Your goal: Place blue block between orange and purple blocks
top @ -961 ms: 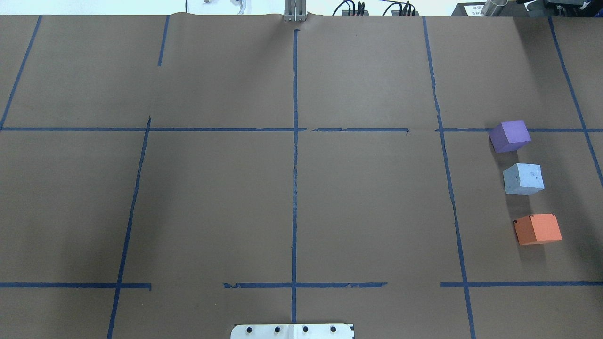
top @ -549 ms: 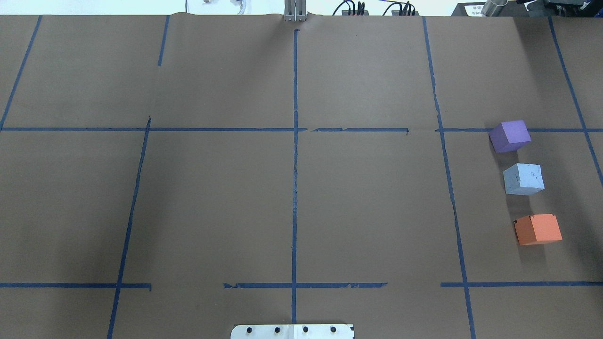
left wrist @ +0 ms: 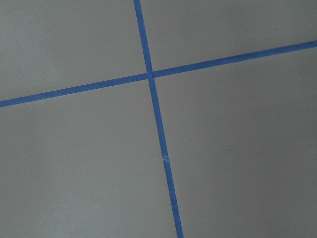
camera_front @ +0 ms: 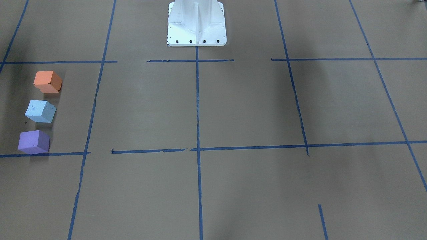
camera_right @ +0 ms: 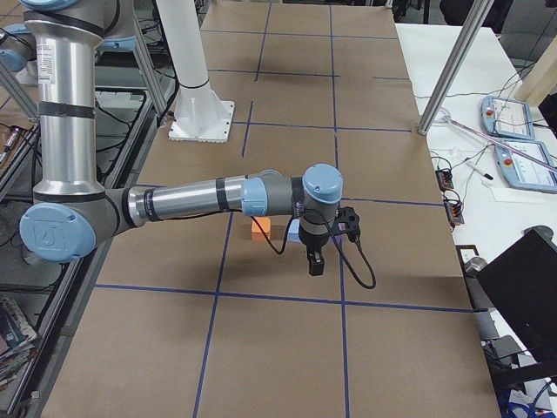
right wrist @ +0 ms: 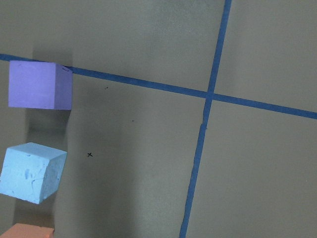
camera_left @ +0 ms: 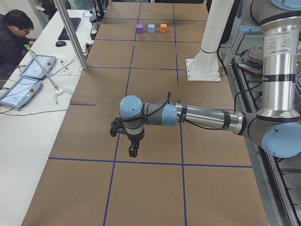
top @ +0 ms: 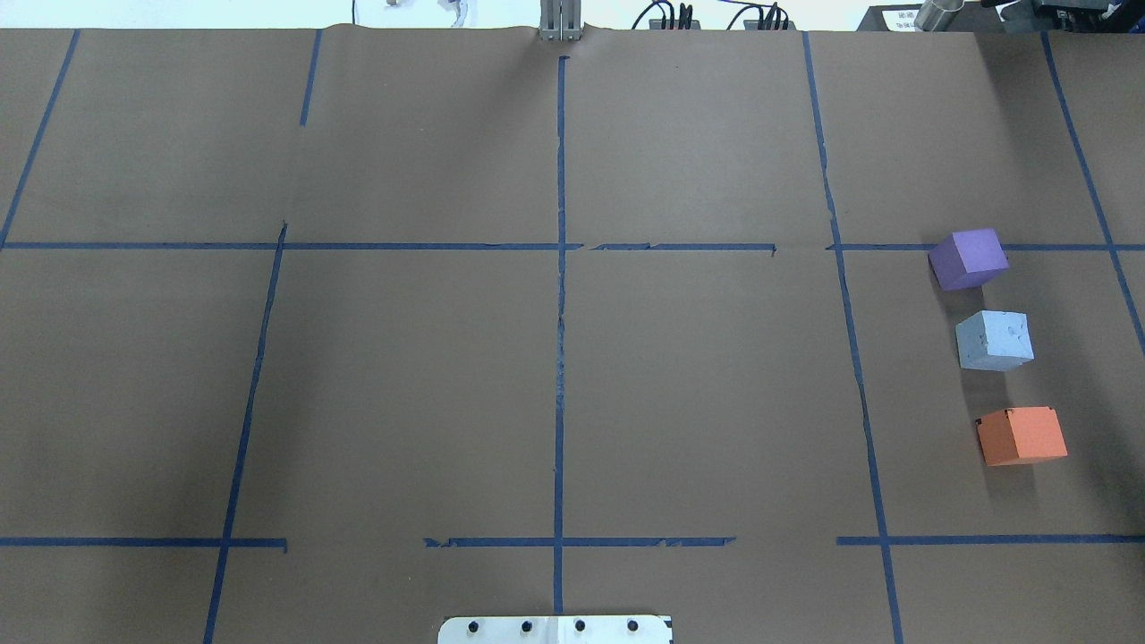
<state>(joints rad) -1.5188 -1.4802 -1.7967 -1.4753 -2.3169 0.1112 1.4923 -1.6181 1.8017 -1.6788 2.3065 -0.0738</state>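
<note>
From the left-end camera, purple block (camera_left: 139,28), blue block (camera_left: 151,28) and orange block (camera_left: 163,28) form a row, with the blue block between the others and touching neither. Only the side views show the grippers. The left gripper (camera_left: 132,152) is well apart from the blue block and the right gripper (camera_right: 315,266) is near it. Whether their fingers are spread or pressed together cannot be told.

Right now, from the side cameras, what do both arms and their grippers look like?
Both match. The left arm and right arm are silver tubes with pale blue joint caps and dark bands at the joints. The left gripper and right gripper are small and black. A black cable loops from the right wrist; another arcs over the left wrist. No readable markings show.
</note>
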